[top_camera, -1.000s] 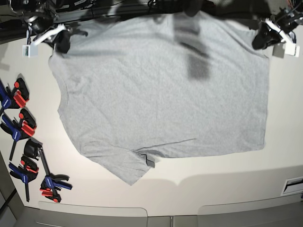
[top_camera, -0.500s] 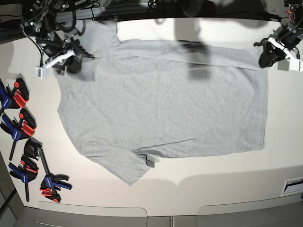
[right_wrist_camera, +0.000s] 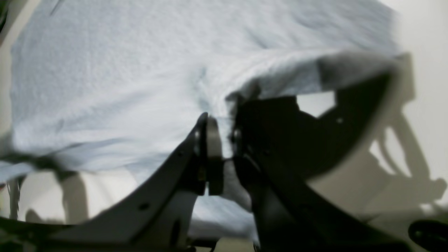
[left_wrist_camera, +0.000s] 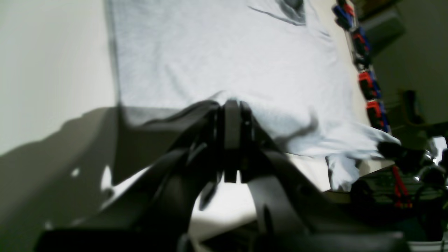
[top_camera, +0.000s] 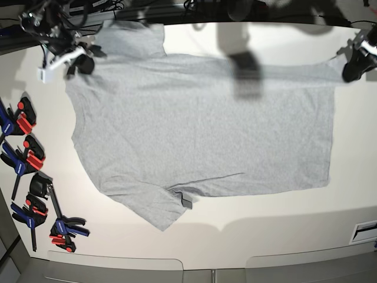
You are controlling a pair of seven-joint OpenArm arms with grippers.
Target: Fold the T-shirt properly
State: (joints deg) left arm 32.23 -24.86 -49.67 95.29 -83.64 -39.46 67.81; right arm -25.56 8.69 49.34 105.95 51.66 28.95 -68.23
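The table (top_camera: 353, 177) is big and pale, and the T-shirt (top_camera: 200, 124) covers most of its middle. The shirt is light grey and lies flat and spread out, plain side up. Its long way runs from side to side in the base view. The straight bottom edge is on that view's right, and the shoulder end is on that view's left. One sleeve (top_camera: 156, 206) pokes out toward the near edge of the table, and the other sleeve (top_camera: 132, 38) lies at the far edge.

The two arms reach out to the two far corners of the shirt. The left gripper (top_camera: 353, 68) is at the far right corner in the base view, at the bottom-edge end. In its own wrist view, the left gripper (left_wrist_camera: 231, 115) has its dark jaws pressed close together, with a fold of the grey cloth pinched between them and lifted high off the table.

The right gripper (top_camera: 79, 62) is at the far left corner in the base view, by the shoulder. In its wrist view, the right gripper (right_wrist_camera: 220, 133) is closed tight on a bunch of cloth, and the shirt hangs up from the table there.

A row of blue and red clamps (top_camera: 26, 159) lies along the table's edge, on the base view's left, just beside the shirt.
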